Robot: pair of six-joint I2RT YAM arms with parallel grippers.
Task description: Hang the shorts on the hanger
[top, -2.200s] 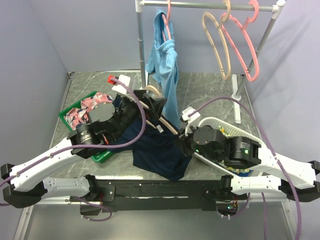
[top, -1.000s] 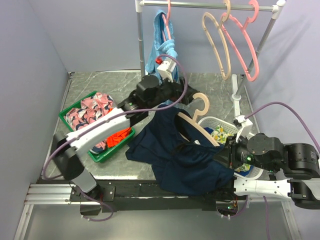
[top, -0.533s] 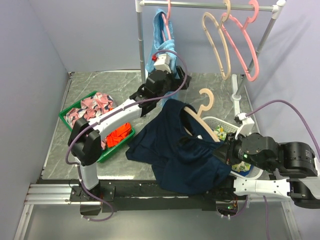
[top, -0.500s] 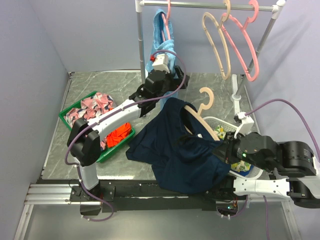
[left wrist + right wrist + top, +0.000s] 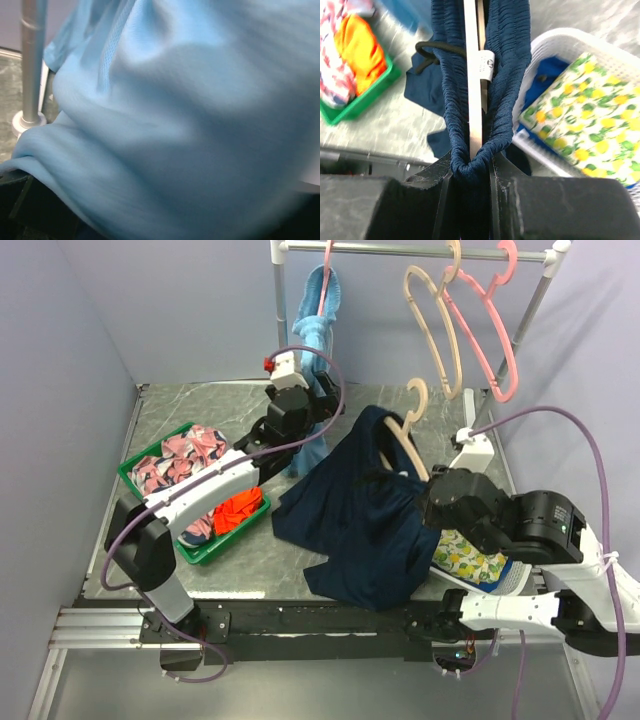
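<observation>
Right gripper, seen from its wrist camera: I see its two fingers clamped on the gathered waistband of the shorts, with the thin arm of the hanger pinched in the fabric between them. The hanger arm runs straight out ahead of the fingers, waistband folds on either side, and a small white label sits just to the right of the arm. From above, the right gripper holds the assembly off the table; the shorts drape down and away to its left, their lower edge on the table, and the hanger's hook rises free above the gripper. A white basket with a floral cloth lies just right of and below the gripper; a green bin of clothes lies well to its left.

Left gripper: jaws wide apart. It is pushed against the light-blue garment hanging from the rail, and I can see no fabric gripped. That cloth fills its wrist view; a metal pole stands at the left edge
</observation>
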